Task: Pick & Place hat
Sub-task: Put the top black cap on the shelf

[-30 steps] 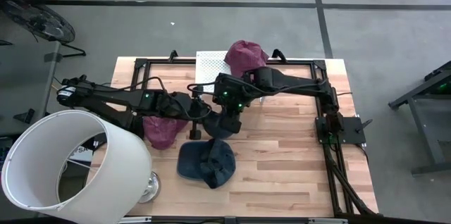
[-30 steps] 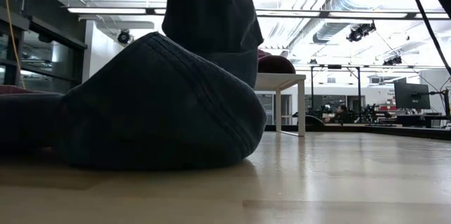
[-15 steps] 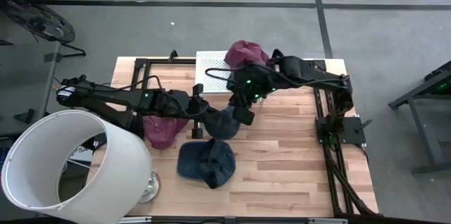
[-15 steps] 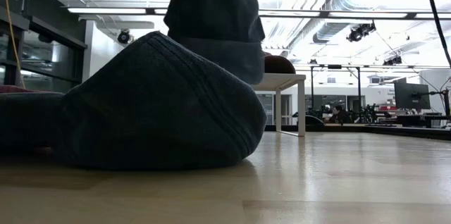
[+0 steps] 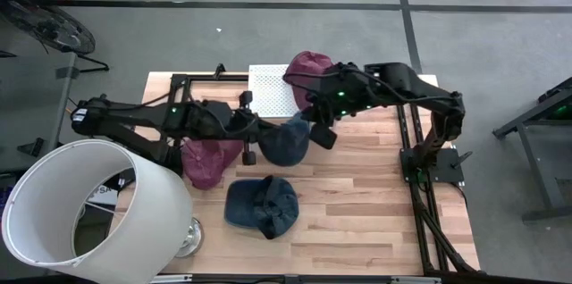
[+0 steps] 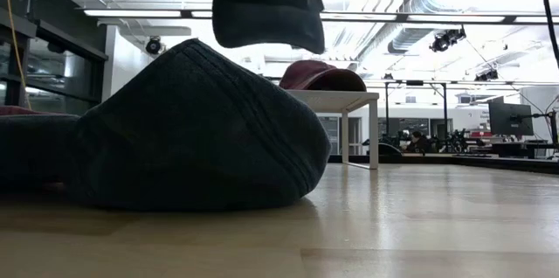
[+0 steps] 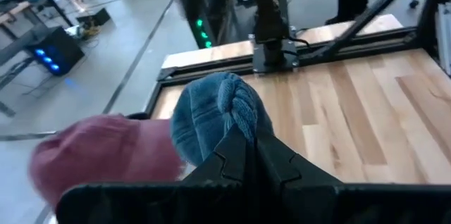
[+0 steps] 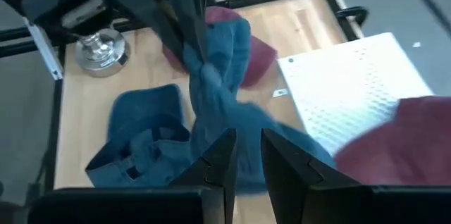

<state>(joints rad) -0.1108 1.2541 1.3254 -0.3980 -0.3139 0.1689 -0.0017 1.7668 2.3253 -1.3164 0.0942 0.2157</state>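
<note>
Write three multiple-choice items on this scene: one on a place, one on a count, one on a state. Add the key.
1. Where is the maroon hat farthest from the lamp?
A. on the white platform
B. on the floor
C. inside the lampshade

2. How many hats are in the high view?
A. two
B. four
C. six

3. The blue hat between the arms is:
A. flat on the table
B. held in the air by the left tool
C. on the lamp

Key:
1 A, the maroon hat sits on the white platform.
2 B, two maroon, two blue.
3 B, the left tool pinches the blue hat, which hangs clear of the table in the low view.
</note>
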